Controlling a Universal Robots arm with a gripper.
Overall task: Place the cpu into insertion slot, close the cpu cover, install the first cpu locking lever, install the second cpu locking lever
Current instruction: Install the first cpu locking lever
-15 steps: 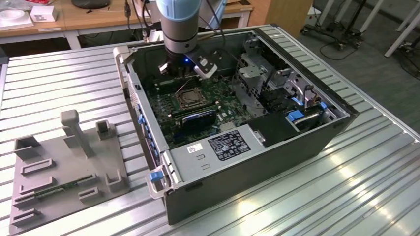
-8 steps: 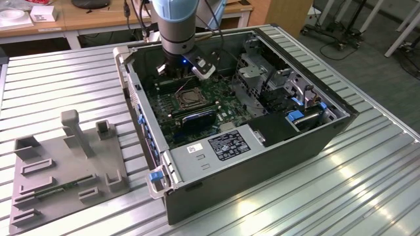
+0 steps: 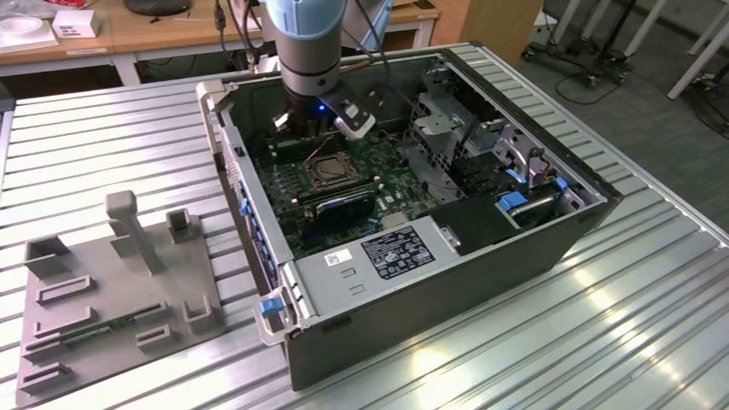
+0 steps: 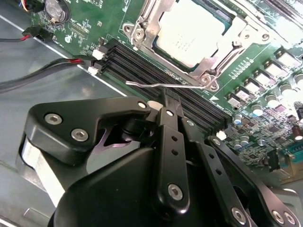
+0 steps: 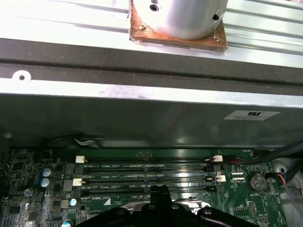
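The gripper (image 4: 165,100), fingers pressed together on nothing, is seen just short of the wire locking lever (image 4: 161,85), whose long axis lies crosswise to the fingertips, with the cpu (image 4: 189,30) seated beyond it in the insertion slot (image 4: 225,15) under the cpu cover (image 4: 157,22).

cpu (image 4: 189,33) 1 | cpu cover (image 4: 152,27) 1 | computer case (image 3: 456,290) 1

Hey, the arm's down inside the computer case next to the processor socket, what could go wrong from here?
The gripper sits right at the thin silvery wire lever, which looks unlatched; a glancing push could bend it or slide off it. Just beneath are the long black memory slots, so pressing too low might strike them. The red and black cables lie close by and could snag.
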